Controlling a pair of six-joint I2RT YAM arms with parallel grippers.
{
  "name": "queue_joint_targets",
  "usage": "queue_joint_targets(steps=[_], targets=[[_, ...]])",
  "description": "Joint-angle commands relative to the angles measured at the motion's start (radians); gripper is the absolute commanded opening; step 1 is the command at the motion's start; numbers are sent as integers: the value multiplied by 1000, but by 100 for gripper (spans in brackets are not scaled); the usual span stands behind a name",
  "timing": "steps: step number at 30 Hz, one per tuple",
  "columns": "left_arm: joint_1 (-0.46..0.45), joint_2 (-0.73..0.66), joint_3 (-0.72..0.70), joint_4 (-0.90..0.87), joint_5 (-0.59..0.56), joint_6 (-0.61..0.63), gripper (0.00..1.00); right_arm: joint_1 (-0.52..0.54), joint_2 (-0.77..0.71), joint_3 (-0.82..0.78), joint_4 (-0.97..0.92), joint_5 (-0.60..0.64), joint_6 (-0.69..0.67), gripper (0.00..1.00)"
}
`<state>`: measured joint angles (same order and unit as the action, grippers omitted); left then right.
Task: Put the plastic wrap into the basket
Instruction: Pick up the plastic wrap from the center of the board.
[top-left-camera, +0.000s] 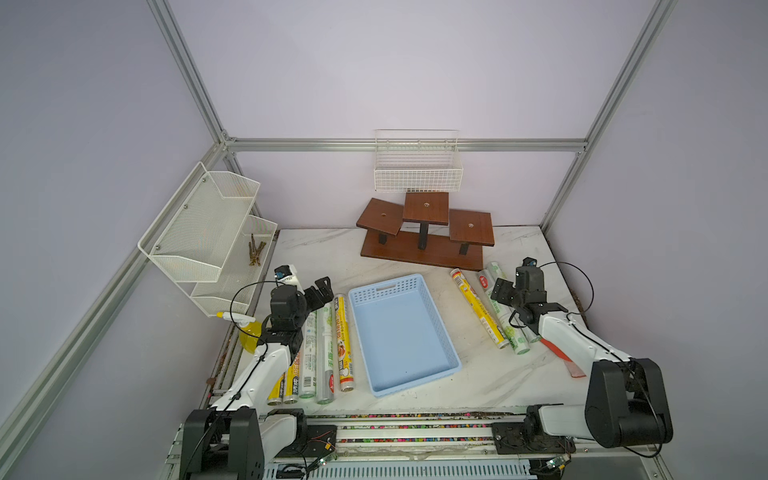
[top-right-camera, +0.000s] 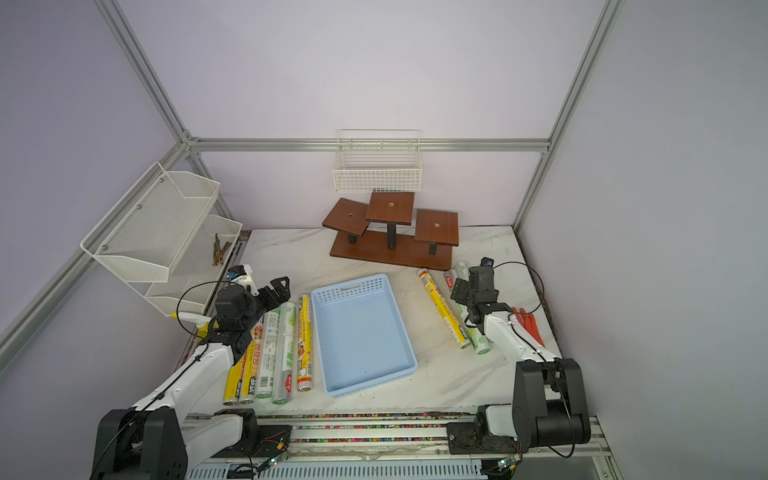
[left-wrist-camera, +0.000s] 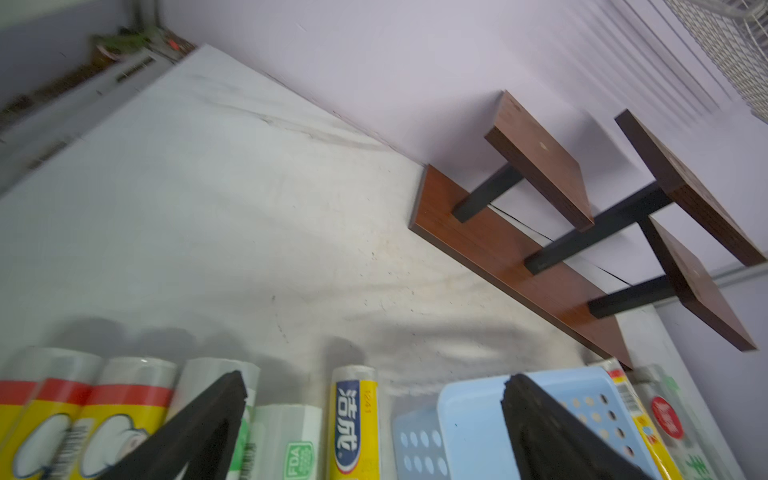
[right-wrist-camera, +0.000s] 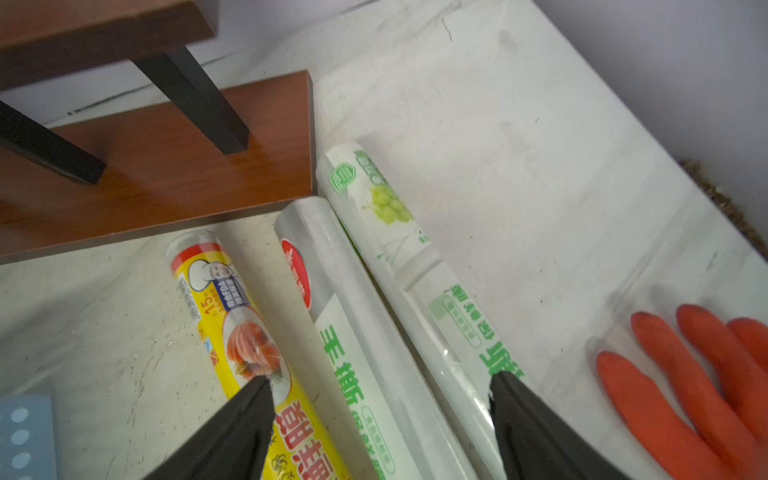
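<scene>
The shallow light blue perforated plastic basket (top-left-camera: 401, 332) is parked mid-table. Five long thin plastic wrap rolls (top-left-camera: 324, 353), yellow-labelled and silvery-white, are lined up on the tabletop just beside its left wall. Three more rolls (top-left-camera: 484, 311) are laid near its right side, by the brown wooden stepped stand (top-left-camera: 424, 232). The left gripper (left-wrist-camera: 374, 386) is held wide open above the five, nothing gripped. The right gripper (right-wrist-camera: 378, 384) is spread above the silvery-white middle roll (right-wrist-camera: 361, 332) of the three, not clamped on it

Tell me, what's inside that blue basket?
Nothing: the basket has a bare floor in both top views. The rolls lie outside it on the table. Only a sliver behind its near wall is hidden.
</scene>
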<state>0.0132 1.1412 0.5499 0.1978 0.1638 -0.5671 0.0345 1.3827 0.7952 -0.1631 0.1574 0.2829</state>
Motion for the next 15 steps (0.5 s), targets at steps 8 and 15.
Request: queue_joint_targets(steps=[8, 15], targets=[[-116, 20, 18, -55, 263, -85, 100, 81, 146, 108, -140, -206, -88, 67], [-275, -3, 29, -247, 146, -60, 100, 165, 269, 163, -181, -119, -153, 61]])
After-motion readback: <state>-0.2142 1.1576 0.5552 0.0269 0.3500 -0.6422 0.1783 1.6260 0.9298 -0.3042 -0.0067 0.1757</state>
